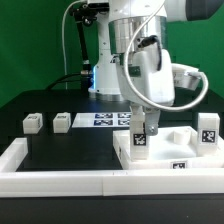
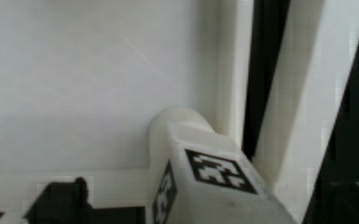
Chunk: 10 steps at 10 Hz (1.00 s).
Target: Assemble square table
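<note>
Plainly white slab point(image 1: 165, 155), tagged leg point(image 1: 140, 139) upright

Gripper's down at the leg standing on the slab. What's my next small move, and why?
Probably lift the gripper straight up. In the wrist view one finger stands apart from the leg, which stands upright on the table top, so a sideways retreat could knock it.

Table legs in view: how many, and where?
4: leg and leg on the black surface, exterior view's left; leg on the slab below the gripper; leg on slab, exterior view's right.
</note>
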Motion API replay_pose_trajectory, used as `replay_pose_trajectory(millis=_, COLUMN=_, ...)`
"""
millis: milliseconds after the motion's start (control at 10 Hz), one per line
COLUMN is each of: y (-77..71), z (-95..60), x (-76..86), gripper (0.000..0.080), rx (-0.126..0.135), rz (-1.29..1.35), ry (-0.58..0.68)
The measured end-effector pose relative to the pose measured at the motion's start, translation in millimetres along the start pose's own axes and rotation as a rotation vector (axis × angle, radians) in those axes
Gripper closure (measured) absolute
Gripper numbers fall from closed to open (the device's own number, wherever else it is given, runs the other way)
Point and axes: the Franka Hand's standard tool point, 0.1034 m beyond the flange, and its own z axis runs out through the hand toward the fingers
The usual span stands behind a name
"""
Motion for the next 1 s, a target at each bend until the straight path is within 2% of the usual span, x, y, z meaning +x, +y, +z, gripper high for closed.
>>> replay_pose_trajectory(millis=600, y=1.7, z=0.4, x=2.0, gripper=0.0151, rx=-0.010, rz=-0.668, ry=-0.010)
replay_pose_trajectory(millis=1000, y=-0.8, z=-1.8, x=4.0, gripper=0.0151, rx=-0.049, rz=-1.100, ry=-0.026)
